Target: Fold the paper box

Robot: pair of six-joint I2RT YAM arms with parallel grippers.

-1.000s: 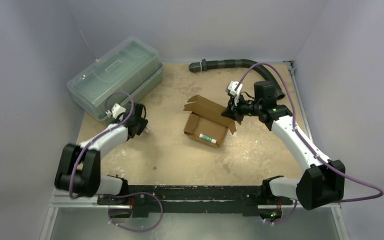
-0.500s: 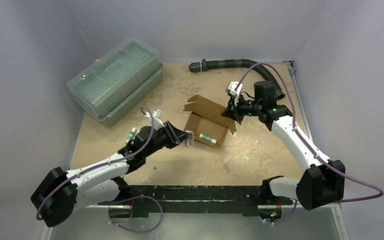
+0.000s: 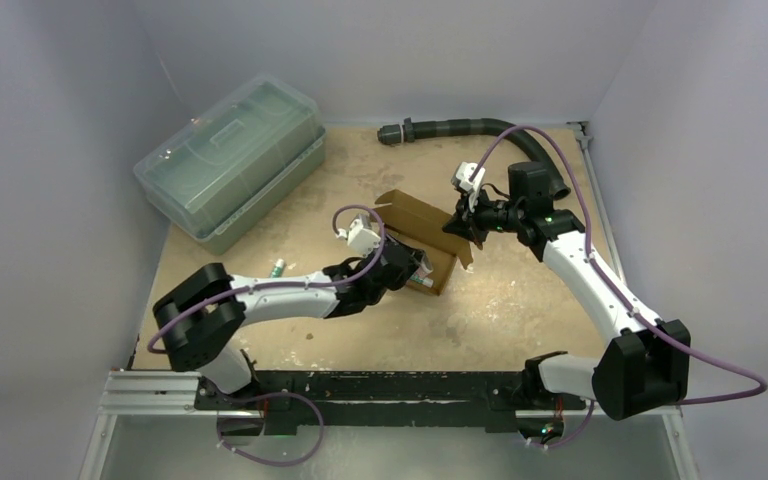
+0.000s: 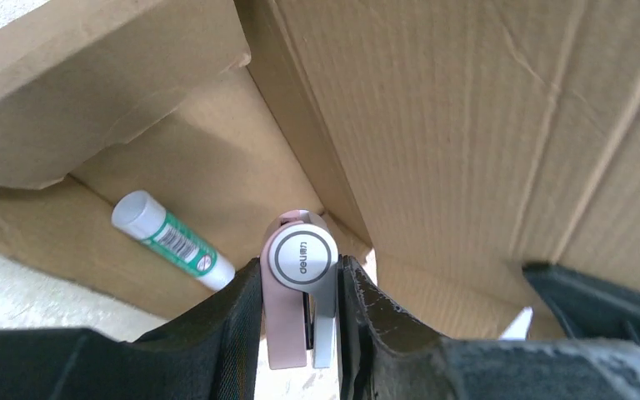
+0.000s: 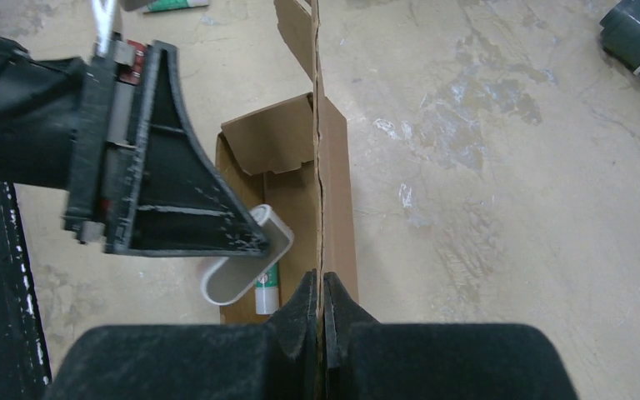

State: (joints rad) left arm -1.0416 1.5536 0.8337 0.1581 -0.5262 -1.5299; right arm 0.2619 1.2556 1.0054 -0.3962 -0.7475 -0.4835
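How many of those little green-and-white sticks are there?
2. One stick lies inside the box. A second stick lies on the table, left of the box, beside the left arm. Others may be hidden under the flaps or the arm.

Brown paper box (image 3: 415,215) lies open, flaps raised.

- Round end of the grey piece (image 4: 302,258) in the left gripper (image 4: 300,287): one small word, too small to read surely.
- Tube (image 4: 173,240) at ten o'clock from it: barcode label, print unreadable.
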